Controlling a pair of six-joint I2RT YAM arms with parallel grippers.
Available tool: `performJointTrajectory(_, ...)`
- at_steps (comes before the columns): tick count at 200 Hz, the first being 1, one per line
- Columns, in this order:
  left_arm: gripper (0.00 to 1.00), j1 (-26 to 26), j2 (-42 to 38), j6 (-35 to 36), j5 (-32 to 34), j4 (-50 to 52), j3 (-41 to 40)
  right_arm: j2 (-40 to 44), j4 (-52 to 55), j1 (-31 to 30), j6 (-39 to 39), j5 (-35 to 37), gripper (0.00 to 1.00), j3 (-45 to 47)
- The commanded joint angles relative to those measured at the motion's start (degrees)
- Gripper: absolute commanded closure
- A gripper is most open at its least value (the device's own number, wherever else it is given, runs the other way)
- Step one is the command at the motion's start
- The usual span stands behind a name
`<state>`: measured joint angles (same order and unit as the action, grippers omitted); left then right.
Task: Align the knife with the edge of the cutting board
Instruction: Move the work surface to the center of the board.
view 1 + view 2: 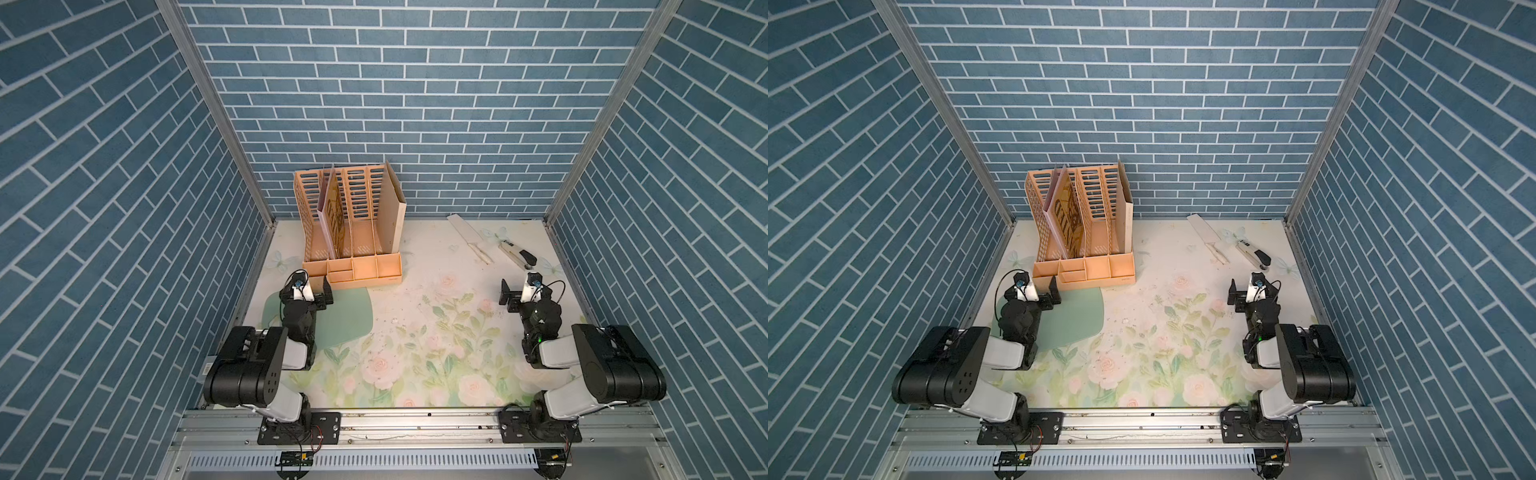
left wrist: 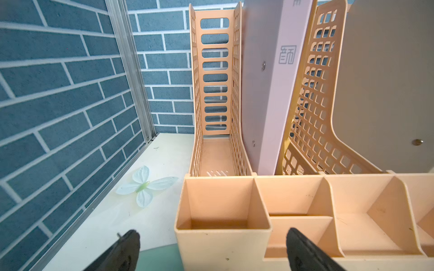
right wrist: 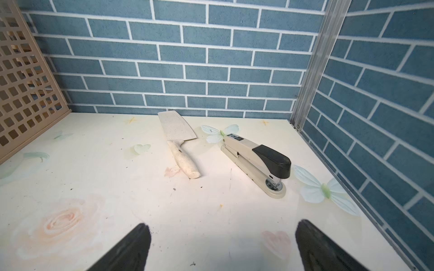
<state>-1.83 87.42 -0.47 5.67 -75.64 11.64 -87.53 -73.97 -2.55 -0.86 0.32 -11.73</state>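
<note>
The knife [image 1: 468, 236] [image 1: 1207, 237] lies flat at the back right of the table, its broad off-white blade toward the back wall and its cream handle [image 3: 185, 160] pointing at my right gripper. The mint-green cutting board [image 1: 351, 318] [image 1: 1077, 318] lies at the front left, partly under my left arm; a corner of the board [image 2: 159, 258] shows in the left wrist view. My left gripper [image 1: 308, 291] [image 2: 212, 248] hovers open over the board's far edge, just before the organizer. My right gripper [image 1: 523, 291] [image 3: 223, 241] is open and empty, well short of the knife.
A peach file organizer [image 1: 353, 232] [image 2: 223, 211] holding folders stands at the back left, touching the board's far edge. A white-and-black stapler [image 1: 517, 254] [image 3: 258, 162] lies right of the knife. Blue brick walls close in the back and both sides.
</note>
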Motion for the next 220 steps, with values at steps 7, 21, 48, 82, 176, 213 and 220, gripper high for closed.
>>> performJointTrajectory(7,0.00,0.2,0.0,-0.1,-0.4,-0.2,-0.2,-0.3,0.1,0.2,-1.7,-0.4,0.00,-0.8)
performJointTrajectory(21,0.00,0.2,0.0,-0.1,-0.4,-0.1,-0.2,-0.3,0.2,0.2,-1.7,-0.4,0.00,-0.8)
performJointTrajectory(48,0.01,0.2,0.0,-0.2,-0.4,-0.2,-0.2,-0.4,0.2,0.3,-1.7,-0.4,0.00,-0.8)
performJointTrajectory(82,0.00,0.2,0.1,-0.2,-0.4,-0.2,-0.2,-0.3,0.2,0.2,-1.7,-0.4,0.00,-0.8)
performJointTrajectory(176,0.01,0.2,0.1,-0.1,-0.5,-0.1,-0.1,-0.4,0.2,0.2,-1.7,-0.4,0.00,-0.8)
performJointTrajectory(213,0.00,0.1,-0.4,-0.3,0.1,0.1,-0.3,-0.3,0.2,0.3,-1.7,-0.4,0.00,-0.8)
performJointTrajectory(220,0.00,0.0,-1.7,-0.7,1.4,2.2,0.4,-0.4,0.1,0.2,-1.7,-0.4,0.00,-0.8)
